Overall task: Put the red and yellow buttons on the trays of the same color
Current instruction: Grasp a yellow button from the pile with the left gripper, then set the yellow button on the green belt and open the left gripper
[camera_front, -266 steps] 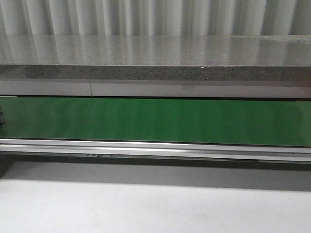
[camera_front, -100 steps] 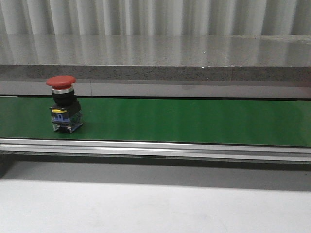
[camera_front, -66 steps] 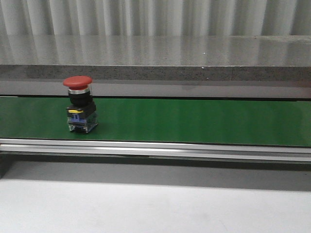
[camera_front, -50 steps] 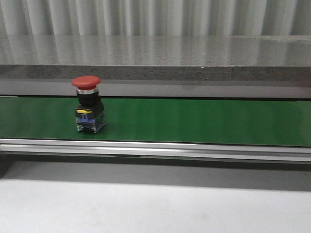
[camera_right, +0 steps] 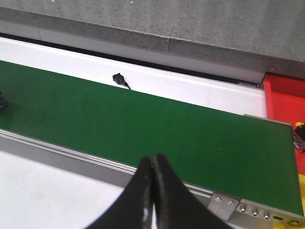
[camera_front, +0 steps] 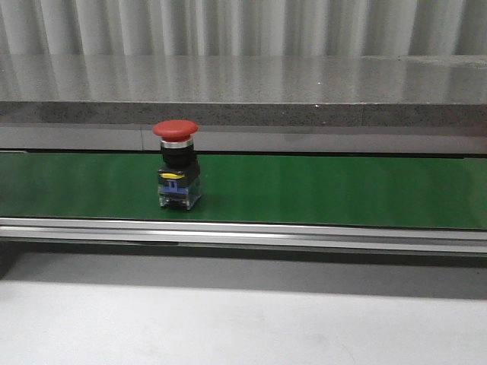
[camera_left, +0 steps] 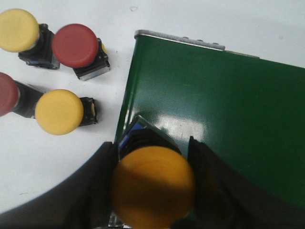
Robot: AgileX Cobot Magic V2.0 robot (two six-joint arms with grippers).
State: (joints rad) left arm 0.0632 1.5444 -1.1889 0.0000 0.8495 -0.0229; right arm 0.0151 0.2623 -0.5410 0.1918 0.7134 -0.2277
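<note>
A red button (camera_front: 176,163) with a black and clear base stands upright on the green belt (camera_front: 327,190), left of its middle. My left gripper (camera_left: 151,145) is shut on a yellow button (camera_left: 152,188) over one end of the belt (camera_left: 224,105); its fingers press both sides of the button's body. My right gripper (camera_right: 153,160) is shut and empty above the belt's near rail. A corner of the red tray (camera_right: 286,93) shows past the belt's end. A bit of the yellow tray is in view.
Beside the belt's end, on the white table, lie loose buttons: two yellow (camera_left: 18,29) (camera_left: 59,111) and two red (camera_left: 75,45) (camera_left: 7,93). A grey stone ledge (camera_front: 243,91) runs behind the belt. A small black part (camera_right: 120,78) sits on the white strip.
The belt was bare at first. The red button came in from the left and has ridden rightward along the belt, staying upright.
</note>
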